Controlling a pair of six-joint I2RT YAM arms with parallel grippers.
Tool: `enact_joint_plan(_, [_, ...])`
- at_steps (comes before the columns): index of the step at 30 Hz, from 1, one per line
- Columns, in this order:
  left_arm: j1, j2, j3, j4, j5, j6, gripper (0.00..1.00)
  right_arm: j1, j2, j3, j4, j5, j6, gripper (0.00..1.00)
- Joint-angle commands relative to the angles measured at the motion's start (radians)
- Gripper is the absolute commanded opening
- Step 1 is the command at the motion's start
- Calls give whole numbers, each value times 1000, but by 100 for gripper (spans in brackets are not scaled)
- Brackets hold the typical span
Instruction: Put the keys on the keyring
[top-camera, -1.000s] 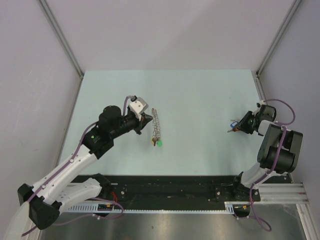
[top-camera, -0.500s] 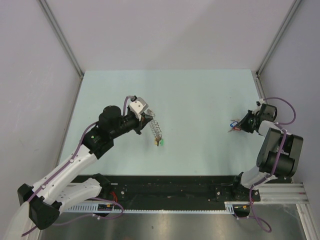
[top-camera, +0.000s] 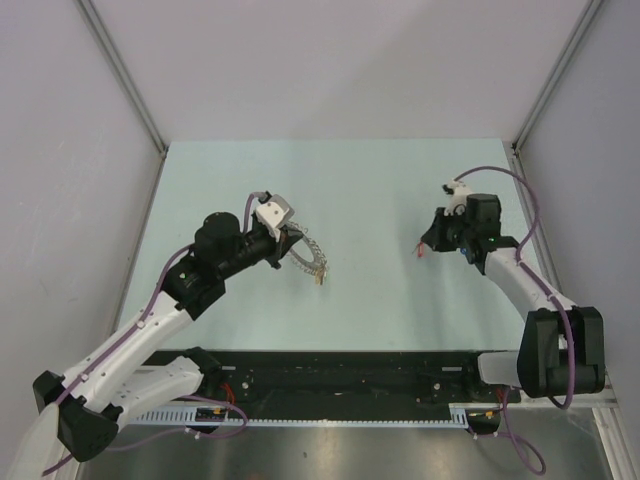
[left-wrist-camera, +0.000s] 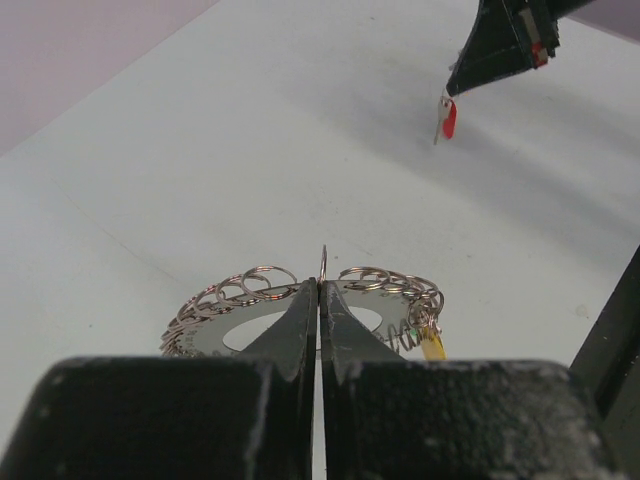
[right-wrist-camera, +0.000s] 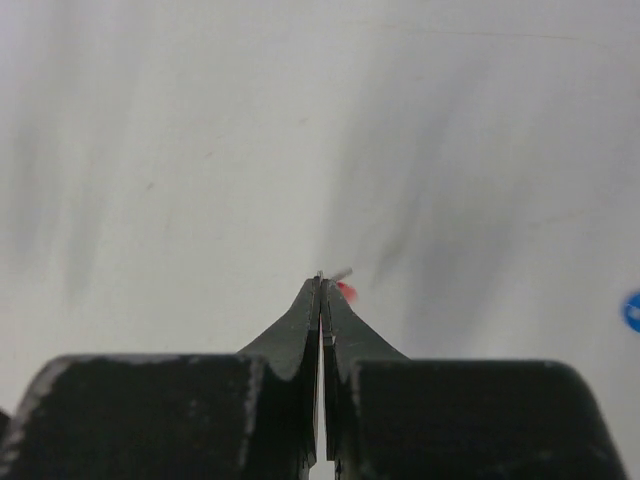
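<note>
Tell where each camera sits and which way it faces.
Top external: above, behind the left arm and right arm, looking down on the pale green table; both show.
Left wrist: looks along its shut left gripper pinching the floppy silvery linked-metal keyring; own fingers show.
Right wrist: looks along its shut right gripper at the table; own fingers show.
Shared: top and left-wrist views show the keyring and the red-headed silver key.

Bright, even light; soft blurred shadows

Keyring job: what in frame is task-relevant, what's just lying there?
Job: keyring in left gripper, yellow key hanging on it; red key in right gripper.
Lying about: table; blue speck at right-wrist view's edge, too cropped to identify.
</note>
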Motion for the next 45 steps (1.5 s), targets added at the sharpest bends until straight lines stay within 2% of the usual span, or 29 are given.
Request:
enact_joint_plan(1, [4,-26,44,41,-45,27,0,132,-36,33,-89,-32,-100,0])
enact_joint_plan(6, [4,-32,41,41,-68,38,0,250,-42,81,-273,-44,-167,0])
enact_joint_plan(11, [6,-33,41,39,-96,41,0,380,-15,156,-468,85,-224,0])
enact_joint_plan(14, [6,-39,38,39,-122,43,1,448,25,176,-508,163,-232,0])
enact_joint_plan(23, [4,-53,25,50,-264,47,0,592,245,261,-510,249,-258,0])
enact_joint_plan(32, [4,-72,12,70,-297,53,0,689,439,366,-466,274,-247,0])
enact_joint_plan(36, [6,-75,12,73,-300,55,0,716,470,378,-435,283,-212,2])
enact_joint_plan(39, [9,-75,10,73,-298,53,0,730,467,378,-412,292,-198,9])
enact_joint_plan(43, [11,-76,10,74,-286,53,0,744,443,380,-390,312,-181,23])
enact_joint_plan(45, [11,-76,9,76,-286,52,0,750,420,380,-386,318,-171,25])
